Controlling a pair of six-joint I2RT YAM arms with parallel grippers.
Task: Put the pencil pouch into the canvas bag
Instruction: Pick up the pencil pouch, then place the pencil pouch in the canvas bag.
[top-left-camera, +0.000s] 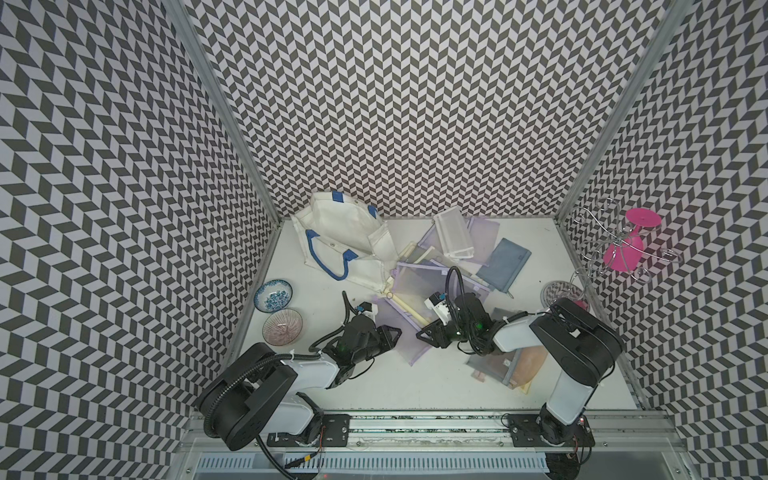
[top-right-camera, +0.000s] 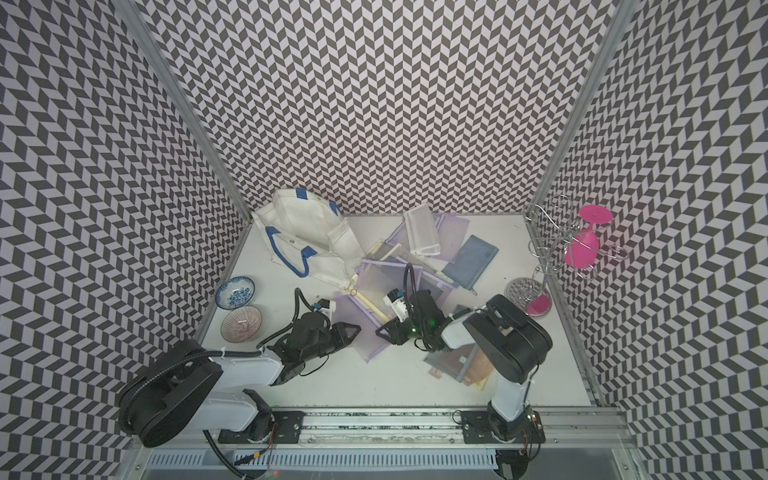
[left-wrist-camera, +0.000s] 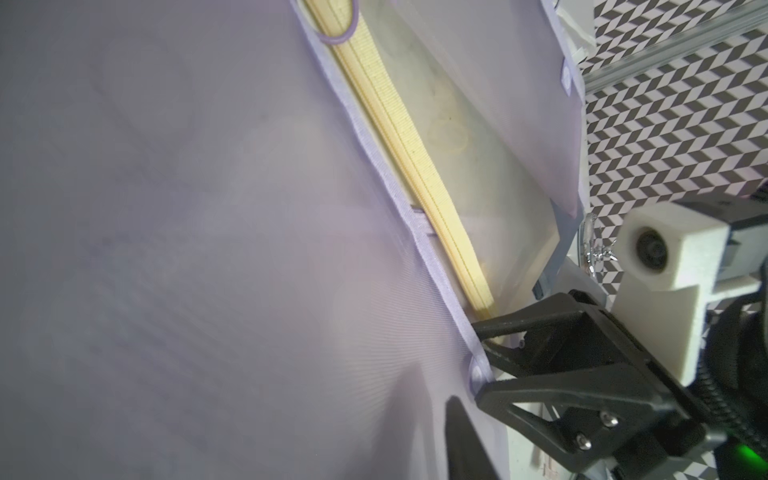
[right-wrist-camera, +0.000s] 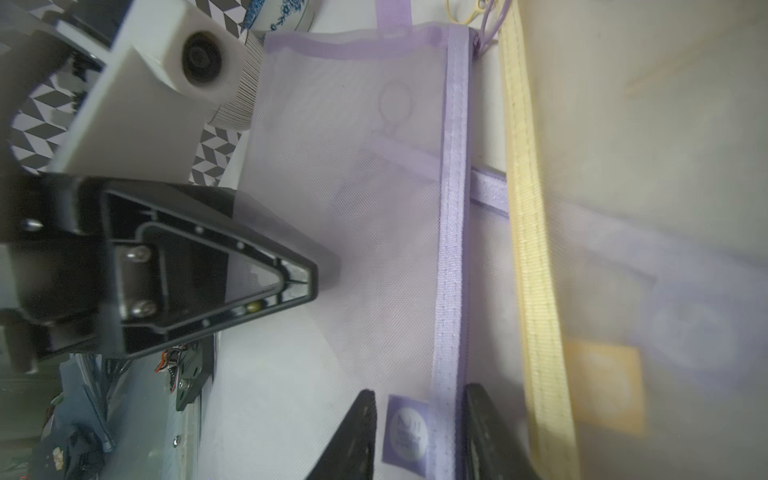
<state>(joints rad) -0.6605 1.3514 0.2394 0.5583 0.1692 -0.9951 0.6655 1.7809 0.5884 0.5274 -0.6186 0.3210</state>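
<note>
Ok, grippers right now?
Left gripper: shut on the purple mesh pouch.
Right gripper: open, straddling that pouch's zipper edge.

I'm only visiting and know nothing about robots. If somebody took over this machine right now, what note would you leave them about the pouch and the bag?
Left gripper: at one side of the translucent purple mesh zip pouch, with mesh draped over a finger. Unclear whether it has clamped.
Right gripper: open, fingers on either side of the pouch's zipper edge.
White canvas bag with blue rope handles: slumped in the back left corner, apart from both grippers.
Done: both grippers are at the pouch.
To do: grip it firmly, lift it, carry it to the bag, put it inside.
</note>
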